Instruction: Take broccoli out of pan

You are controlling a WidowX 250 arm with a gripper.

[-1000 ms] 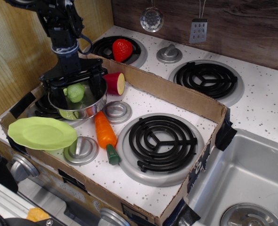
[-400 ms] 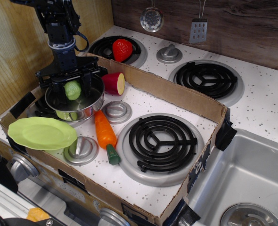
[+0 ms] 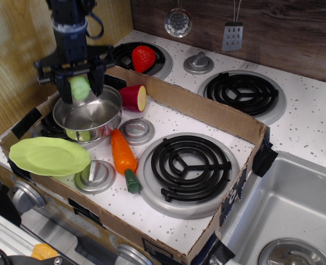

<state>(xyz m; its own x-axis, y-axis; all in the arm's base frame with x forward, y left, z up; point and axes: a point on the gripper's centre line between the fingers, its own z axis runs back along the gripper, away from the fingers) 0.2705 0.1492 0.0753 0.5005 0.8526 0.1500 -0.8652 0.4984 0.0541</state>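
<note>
My gripper (image 3: 79, 87) is shut on the pale-green broccoli (image 3: 79, 88) and holds it in the air just above the far rim of the pan (image 3: 90, 118). The pan is a shiny steel pot standing on the front left burner inside the cardboard tray. Its inside looks bare, with only reflections showing. The black arm rises from the gripper to the top left of the view.
A lime-green plate (image 3: 48, 155) lies in front of the pan. An orange carrot (image 3: 123, 157) lies to the pan's right, and a red-and-yellow cut fruit (image 3: 134, 97) sits behind it. The cardboard tray wall (image 3: 207, 113) runs behind. A strawberry (image 3: 143, 58) sits on the back burner.
The gripper has risen with the broccoli, from inside the pan to just above its rim. The pan stays in place.
</note>
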